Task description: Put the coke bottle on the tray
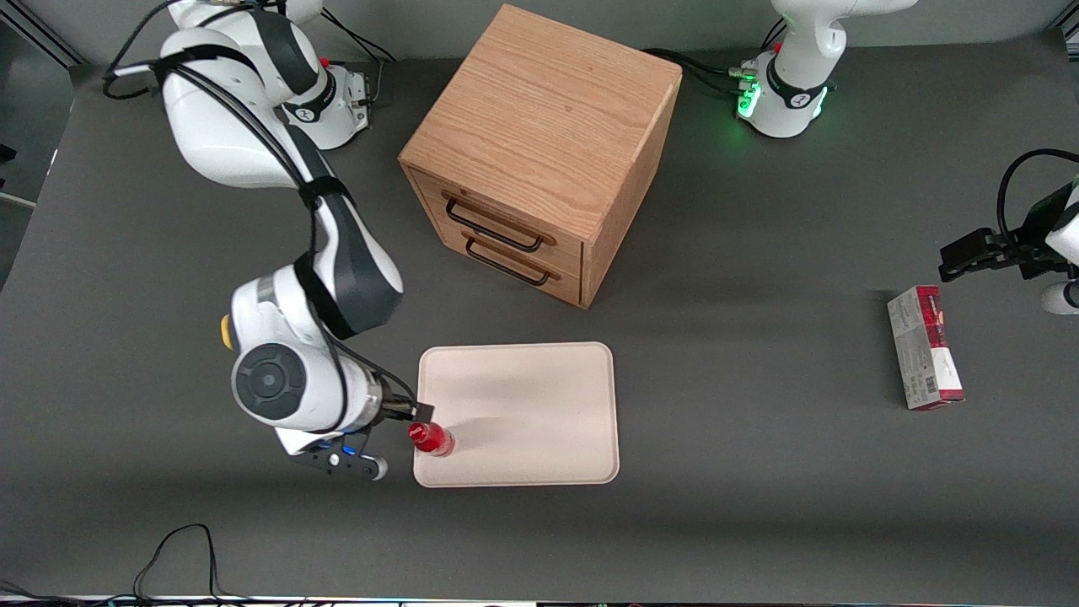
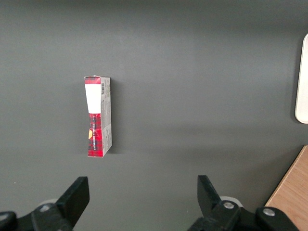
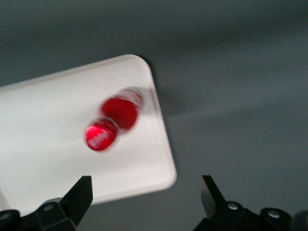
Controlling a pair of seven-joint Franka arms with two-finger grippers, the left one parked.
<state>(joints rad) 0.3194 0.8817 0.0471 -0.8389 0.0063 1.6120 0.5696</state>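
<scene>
The coke bottle [image 1: 432, 439], small, glossy red with a red cap, stands upright on the cream tray [image 1: 523, 405], just inside the tray's corner nearest the front camera on the working arm's side. The wrist view looks down on the bottle's cap and shoulder [image 3: 115, 120] on the tray [image 3: 43, 125]. My right gripper [image 1: 415, 415] hangs over the tray's edge beside the bottle, raised above it. It is open [image 3: 147, 197], with only the tray's corner and grey table showing between its fingers. It does not touch the bottle.
A wooden drawer cabinet [image 1: 539, 152] with two black handles stands farther from the front camera than the tray. A red-and-grey carton [image 1: 925, 347] lies on the table toward the parked arm's end. Black cables [image 1: 177, 556] loop at the table's front edge.
</scene>
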